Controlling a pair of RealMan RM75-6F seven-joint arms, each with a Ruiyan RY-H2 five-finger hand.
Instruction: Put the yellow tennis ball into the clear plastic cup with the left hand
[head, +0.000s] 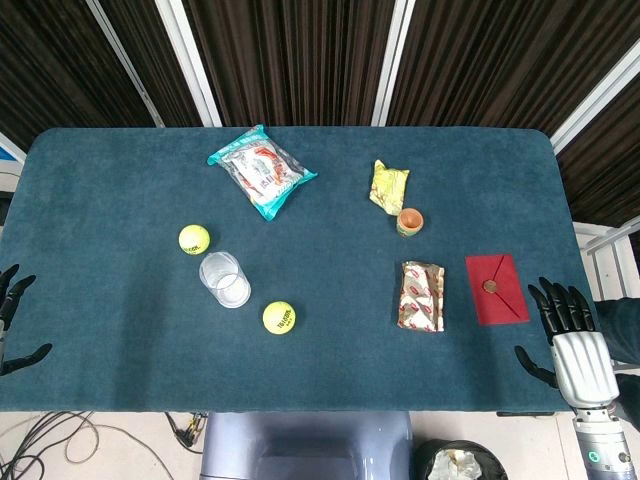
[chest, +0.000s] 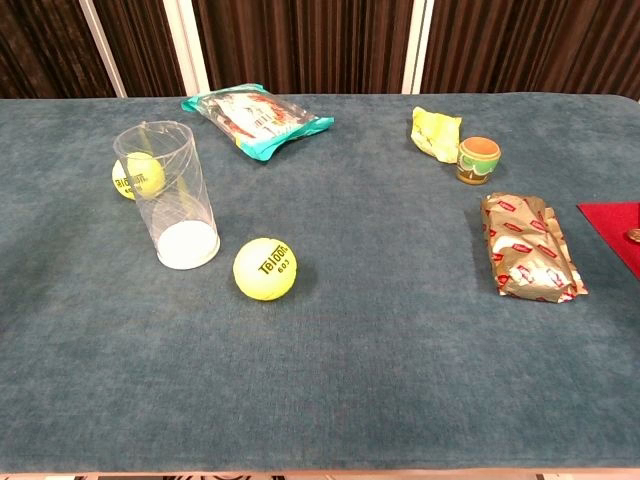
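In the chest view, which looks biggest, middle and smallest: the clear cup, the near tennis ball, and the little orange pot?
1. clear cup
2. near tennis ball
3. little orange pot, though it sits farther back, which shrinks it a bit.

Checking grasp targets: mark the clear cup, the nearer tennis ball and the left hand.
clear plastic cup (chest: 181, 200), chest view, side wall.
nearer tennis ball (chest: 265, 268), chest view, centre by the lettering.
left hand (head: 12, 318), head view, fingers at the frame's left edge.

light: even, overhead | shadows: soft, faint | focus: sharp | glare: none
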